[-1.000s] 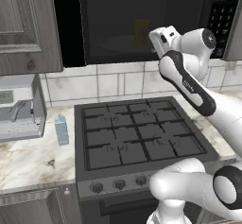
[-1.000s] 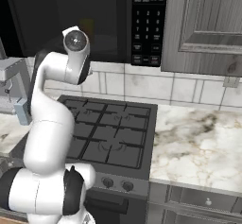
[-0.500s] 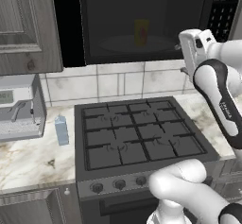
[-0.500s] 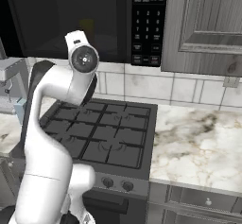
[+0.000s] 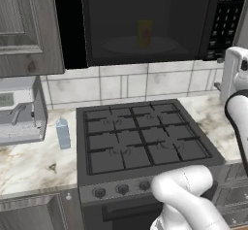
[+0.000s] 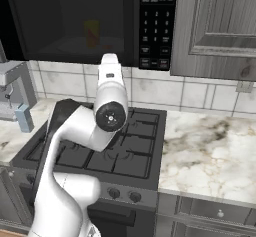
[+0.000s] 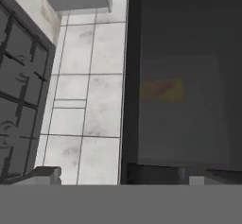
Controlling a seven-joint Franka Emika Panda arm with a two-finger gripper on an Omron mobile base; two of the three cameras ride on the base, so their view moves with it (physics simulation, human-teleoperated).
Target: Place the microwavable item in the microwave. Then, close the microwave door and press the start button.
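Note:
The microwavable item (image 5: 144,32), a small yellow cup with an orange-red band, stands upright on the round turntable inside the microwave (image 5: 145,54). The right base view has the cup (image 6: 91,33) in the dark cavity, left of the keypad strip (image 6: 157,21). The microwave door (image 5: 68,25) is shut. My gripper (image 7: 118,176) is open and empty, its tips wide apart, out in front of the cavity's lower edge. It faces the cup (image 7: 160,90), which looks dim and sideways in the rolled hand view. My arm (image 5: 232,73) is right of the cavity.
A black gas stove (image 5: 140,137) lies under the microwave. A pale blue carton (image 5: 63,133) and a silver-grey coffee machine (image 5: 19,110) stand on the marble counter to its left. Grey cabinets flank the microwave. More marble counter (image 6: 210,151) runs right of the stove.
My gripper has stayed clear of the cup, which stays on the turntable. The hand has drawn back from the shut door, to the right and lower.

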